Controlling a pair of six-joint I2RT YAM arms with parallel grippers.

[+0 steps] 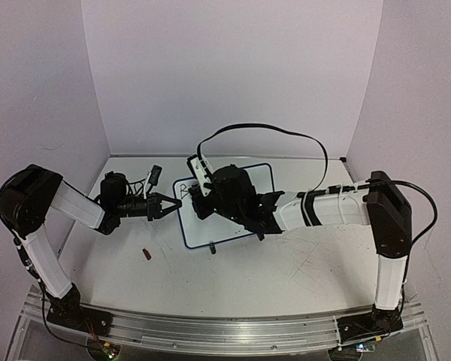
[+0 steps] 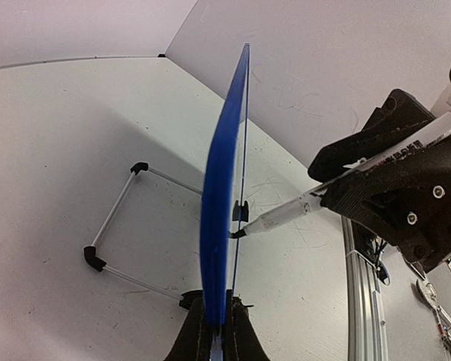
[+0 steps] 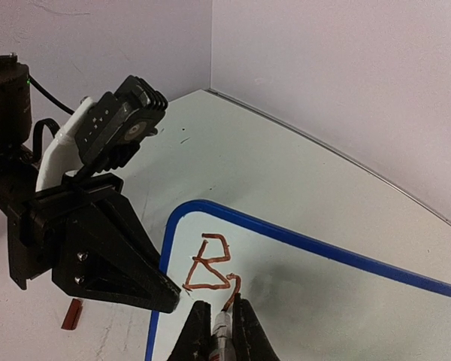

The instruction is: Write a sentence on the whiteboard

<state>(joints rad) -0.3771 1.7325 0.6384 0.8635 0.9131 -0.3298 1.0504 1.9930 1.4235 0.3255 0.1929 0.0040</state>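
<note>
From above: small whiteboard [image 1: 198, 229] propped up near the middle of the table [image 1: 308, 263], between the two arms. Left gripper [image 1: 171, 204] clamped on its left edge; right gripper [image 1: 198, 201] reaching over its face, jaws hidden under the wrist in this view. Small reddish cap [image 1: 146, 254] lying loose on the table near the board's front left corner. From the left wrist: whiteboard [image 2: 219, 173] seen edge-on as a thin blue sheet, backed by a slim wire stand [image 2: 116, 218] with black feet. Left jaws pressed together on the rim at the bottom of the view, pinching the board itself. Right gripper [image 2: 337, 183] pinching a marker [image 2: 286, 213], tip touching the writing face. From the right wrist: sentence [image 3: 209, 265] barely begun, showing a reddish-brown "B" and the start of a second letter near the rounded corner, inside the blue rim. Marker [image 3: 223, 327] squeezed between the right fingers [image 3: 199, 335], tip on the board. Left gripper [image 3: 171, 295] touching the rim just beside the letters. Judging by thinness: light, stiff, smooth-faced, probably quick to slide or tip back under pen pressure on that slim stand. Best taken by the rim, off the writing face, to spare wet ink; bracing near the pen tip seems sensible.
</note>
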